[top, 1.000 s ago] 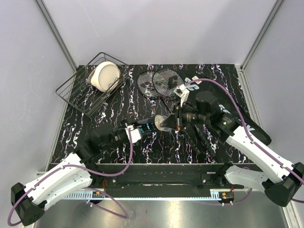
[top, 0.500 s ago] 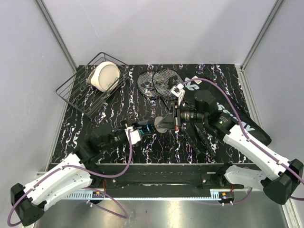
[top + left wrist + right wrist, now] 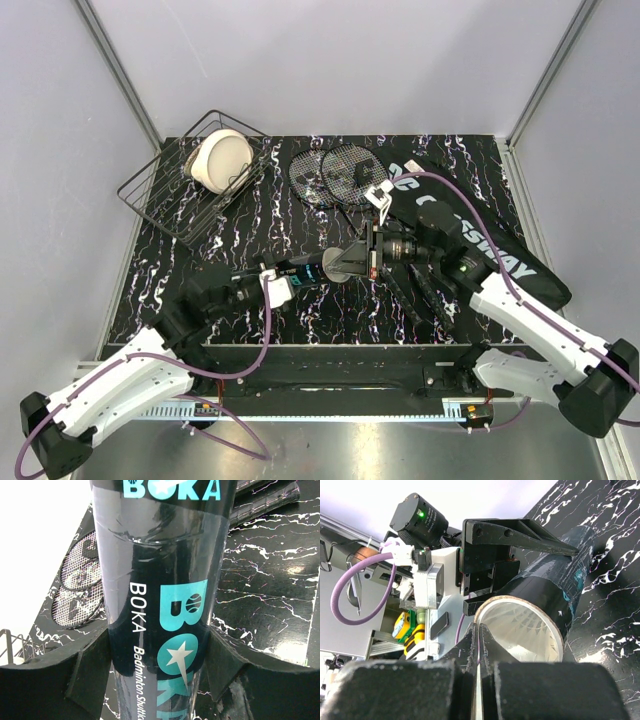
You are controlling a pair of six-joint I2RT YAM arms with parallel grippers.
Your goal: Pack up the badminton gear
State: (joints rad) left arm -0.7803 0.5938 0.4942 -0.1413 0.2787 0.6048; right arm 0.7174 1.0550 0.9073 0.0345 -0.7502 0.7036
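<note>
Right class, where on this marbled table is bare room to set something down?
Bare: the strip between the black wire basket and two black rackets, and the middle of the near edge. Crowded: centre-right, around black teal-lettered tube and long black racket bag.

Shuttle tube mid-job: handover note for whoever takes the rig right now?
Left end effector: shut on the shuttle tube, held roughly level, open end toward the right arm.
Right end effector: shut at the tube mouth, nothing visible between its fingers.
Done: at least one shuttlecock sits inside the tube; no loose ones in view.
Left: tube is uncapped, and no cap is visible. The two rackets lie on the table, heads overlapping, outside the racket bag, which lies along the right side under the right arm. Rackets and tube are not yet in the bag.
</note>
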